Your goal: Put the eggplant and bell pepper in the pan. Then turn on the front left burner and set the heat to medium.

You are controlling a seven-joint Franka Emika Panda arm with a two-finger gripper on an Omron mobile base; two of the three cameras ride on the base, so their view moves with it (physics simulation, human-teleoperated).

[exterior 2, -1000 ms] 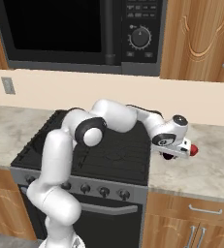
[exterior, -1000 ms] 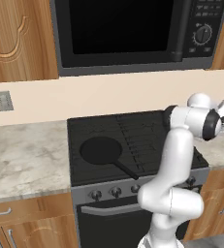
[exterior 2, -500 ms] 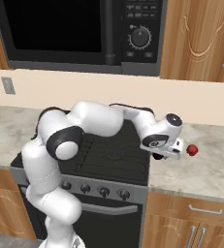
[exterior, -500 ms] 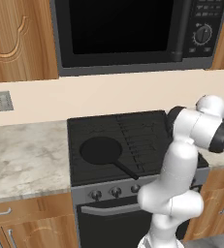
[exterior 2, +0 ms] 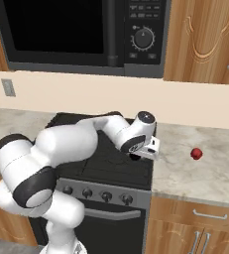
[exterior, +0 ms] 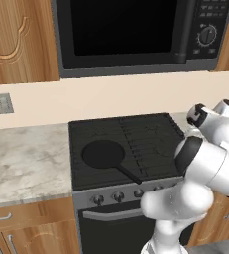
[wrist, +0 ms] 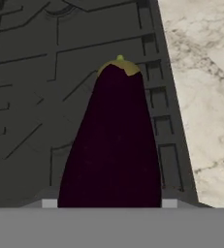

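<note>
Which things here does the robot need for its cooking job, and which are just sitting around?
Needed for the job:
eggplant, held in the gripper
bell pepper, on the counter
pan, on the front left burner

Just sitting around:
microwave
wall outlet
wooden cabinets

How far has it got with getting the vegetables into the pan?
Nothing is finished yet: the pan on the stove holds nothing. In hand: the eggplant sits in the end effector, above the stove's right edge. Left to do: drop it in, fetch the bell pepper from the counter, then turn on the burner.
</note>
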